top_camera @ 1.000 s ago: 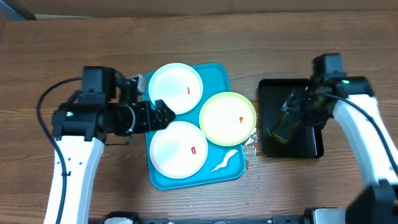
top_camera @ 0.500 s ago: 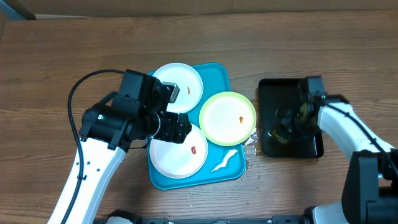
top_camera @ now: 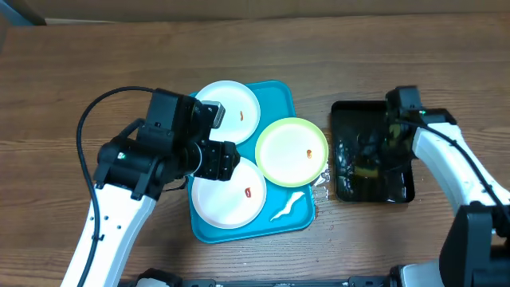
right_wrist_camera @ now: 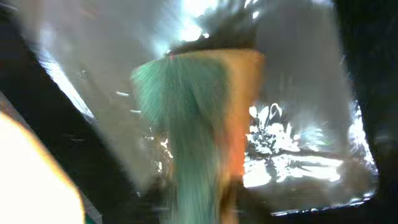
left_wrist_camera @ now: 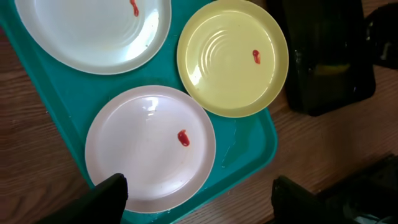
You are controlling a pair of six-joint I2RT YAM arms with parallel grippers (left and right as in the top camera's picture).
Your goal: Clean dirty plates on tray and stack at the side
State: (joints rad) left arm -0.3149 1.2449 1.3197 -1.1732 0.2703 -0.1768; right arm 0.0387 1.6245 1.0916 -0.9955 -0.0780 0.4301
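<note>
Overhead: left arm (top_camera: 119, 183) bends over the turquoise tray (top_camera: 283, 219), right arm (top_camera: 450, 159) over the black tray (top_camera: 402, 191).
Above a white plate (left_wrist_camera: 149, 146) the left gripper (left_wrist_camera: 199, 182) stands apart; the right gripper (top_camera: 374, 147) is blurred, I cannot tell; wooden table (top_camera: 398, 48).

A: Item 1, left arm (top_camera: 111, 231). Finish?
B: Long link white, smooth shell. The joint housings (top_camera: 151, 147) are blk, boxy w/ rounded corners. Sm. green light (top_camera: 121, 156) on one. At wrist end, a pale grey block (top_camera: 212, 113).
A: Cabling?
B: One thick blk cable (top_camera: 80, 135), ext. routed, wide loop.
A: Item 2, left gripper (left_wrist_camera: 199, 194)?
B: Its fingers (left_wrist_camera: 107, 199) are matte blk, blunt, squared tips.
A: Item 3, right arm (top_camera: 450, 163)?
B: Same build: white link, blk joint block (top_camera: 406, 100), thin blk lead (top_camera: 466, 155) along shell. Screws too sm. to tell.
</note>
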